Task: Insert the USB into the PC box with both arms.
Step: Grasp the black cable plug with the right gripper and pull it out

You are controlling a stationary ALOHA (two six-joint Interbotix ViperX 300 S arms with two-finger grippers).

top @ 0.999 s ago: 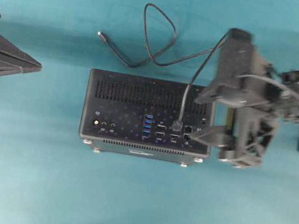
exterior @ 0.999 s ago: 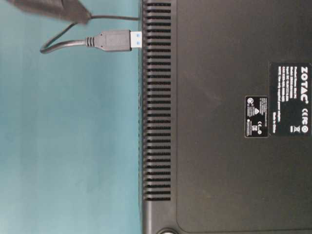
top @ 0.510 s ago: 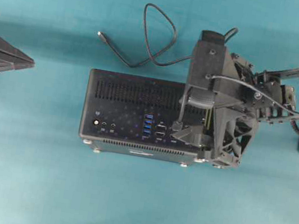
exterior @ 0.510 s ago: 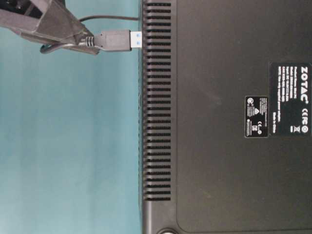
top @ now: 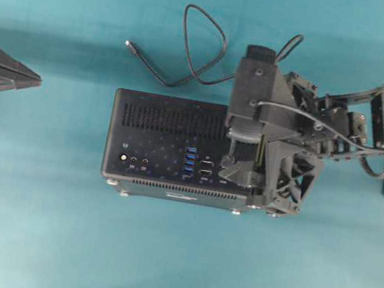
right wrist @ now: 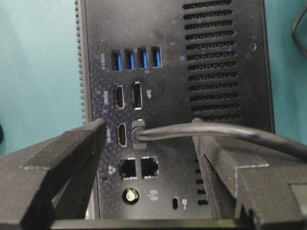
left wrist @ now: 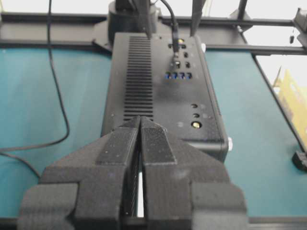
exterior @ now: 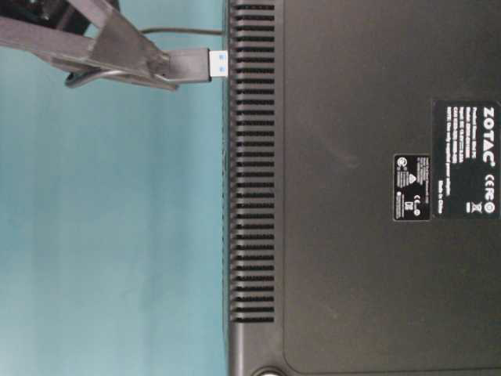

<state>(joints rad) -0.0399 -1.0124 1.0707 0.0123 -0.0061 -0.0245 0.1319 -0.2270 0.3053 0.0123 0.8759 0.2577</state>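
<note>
Straddling the USB (right wrist: 137, 133) with fingers spread: right gripper (right wrist: 146, 143) | USB seated in PC box (top: 163, 139) port face | left gripper (left wrist: 140, 143): fingers together, clear of box.

The PC box (top: 178, 142) is sitting mid-surface (top: 159, 256). The USB (right wrist: 138, 134) is standing in its port face, the cable (top: 192, 49) looping beyond; the right claw (right wrist: 146, 139) is straddling the plug, the left claw (top: 30, 78) waiting far left.
</note>
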